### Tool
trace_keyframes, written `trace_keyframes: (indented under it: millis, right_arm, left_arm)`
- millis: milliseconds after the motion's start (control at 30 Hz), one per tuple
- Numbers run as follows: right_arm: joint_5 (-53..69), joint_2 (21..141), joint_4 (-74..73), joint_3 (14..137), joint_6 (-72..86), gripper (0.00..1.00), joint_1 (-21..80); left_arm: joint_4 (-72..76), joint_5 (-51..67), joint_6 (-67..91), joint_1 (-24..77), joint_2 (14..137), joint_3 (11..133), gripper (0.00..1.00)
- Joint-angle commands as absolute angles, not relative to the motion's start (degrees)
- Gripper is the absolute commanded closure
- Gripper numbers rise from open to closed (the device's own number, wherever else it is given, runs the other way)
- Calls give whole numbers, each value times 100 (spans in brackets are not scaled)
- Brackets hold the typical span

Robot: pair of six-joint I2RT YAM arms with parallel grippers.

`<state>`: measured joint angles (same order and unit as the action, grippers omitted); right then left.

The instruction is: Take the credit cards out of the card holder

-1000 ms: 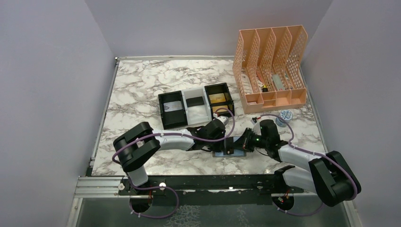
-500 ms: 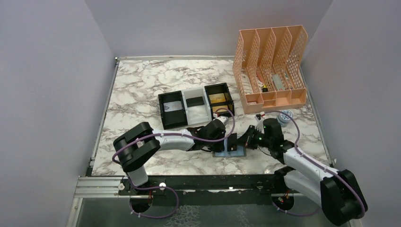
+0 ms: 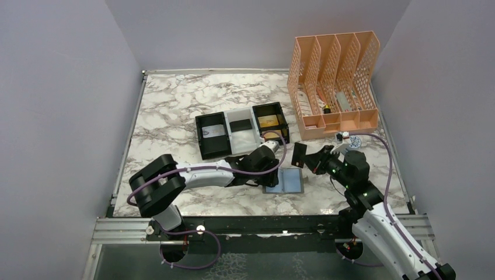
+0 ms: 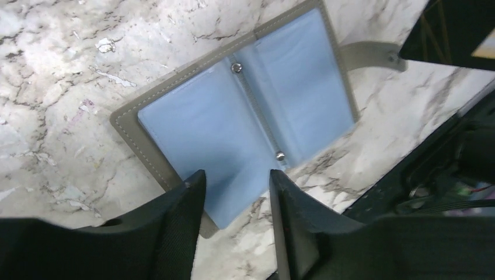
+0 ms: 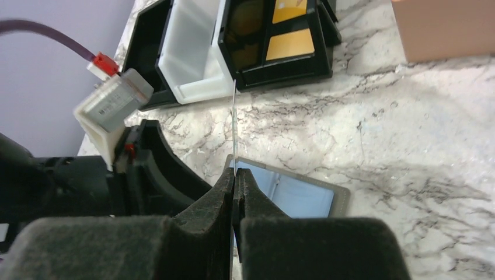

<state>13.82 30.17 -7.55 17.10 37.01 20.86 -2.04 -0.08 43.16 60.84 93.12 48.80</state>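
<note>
Card holder [image 3: 284, 180] lies open flat on the bench [image 3: 175, 105], near the front edge, blue-grey inside facing up.

Overhead cam: right pincer [image 3: 304, 158] is clamped tight on a dark credit card [image 3: 299, 154]. It holds the card in the air just past the holder's far edge, between the holder and the black-and-white tray [image 3: 199, 134]. Left pincer [image 3: 262, 175] sits at the holder's left edge.

Left wrist cam: its fingers [image 4: 181, 233] stand partway apart over one edge of the holder, nothing gripped afaict. Can't tell if they press on it or just hover. Both panels look bare from here, but I can't rule out another card.

Right wrist cam: card shows edge-on, a thin line sticking up out of the shut fingers, pinched by its lower edge only. There's something gold in the tray's end compartment beyond.

Imo the step is carrying this card off. It's thin, slick plastic held by one edge, so it can pivot. I'd go slow w/ a firm squeeze, and let go only once it's low over wherever it lands, prob the tray.
</note>
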Motion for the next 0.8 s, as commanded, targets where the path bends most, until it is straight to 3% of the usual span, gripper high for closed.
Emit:
trace_keyframes:
  millis: [0,433,633,767]
  right_arm:
    - [1361,2808,-652,1876,3094,99,2048]
    - [3570,3644,1073,2088,2370,99,2046]
    - [3550,4294,1445,2419,1997,99,2282]
    - [2522,5070,983,3158,799,99,3145]
  left_arm:
    - [-213,-205,4392,5968,8675,4695,44]
    - [-1110,-870,4251,4584,6263,3702,8]
    - [-1740,-1353,4475,4333,5576,3216,1]
    - [-1728,-1523,4760,4316,5044,2860,1]
